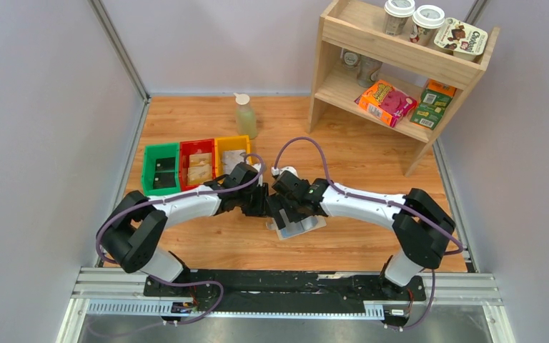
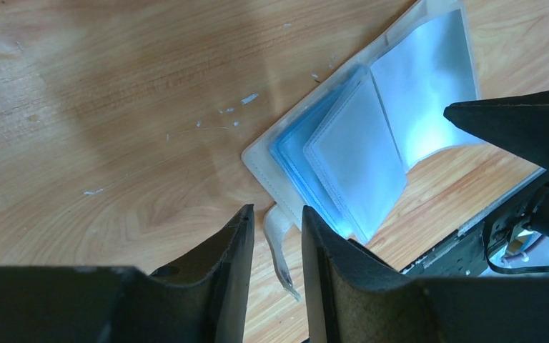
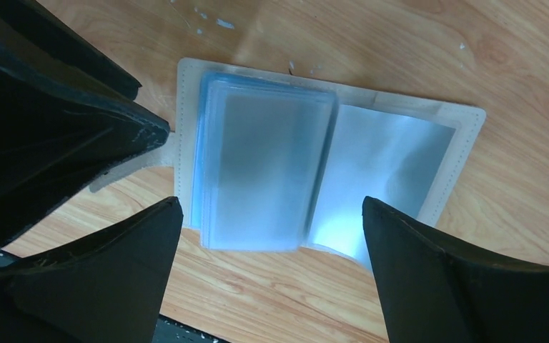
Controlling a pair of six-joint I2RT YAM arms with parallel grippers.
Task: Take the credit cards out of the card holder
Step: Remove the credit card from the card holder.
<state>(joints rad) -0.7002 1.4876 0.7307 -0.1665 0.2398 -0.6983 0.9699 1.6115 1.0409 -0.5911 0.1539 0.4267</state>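
The card holder (image 1: 302, 228) lies open and flat on the wooden table between my two grippers. In the left wrist view its pale blue-grey sleeves (image 2: 357, 157) are fanned and look empty. My left gripper (image 2: 275, 214) is at its edge, jaws a narrow gap apart, with the beige clasp tab (image 2: 280, 246) lying loose between them. My right gripper (image 3: 271, 207) is wide open and hovers over the holder (image 3: 271, 171), one finger on each side. Credit cards lie in the bins: black in the green bin (image 1: 161, 169), tan in the red bin (image 1: 197, 164), silvery grey in the yellow bin (image 1: 232, 153).
A pale green bottle (image 1: 245, 116) stands behind the bins. A wooden shelf (image 1: 400, 64) with cups and snack boxes stands at the back right. The black mounting rail (image 1: 286, 286) runs along the near edge. My left gripper's dark body (image 3: 43, 107) fills the right wrist view's left side.
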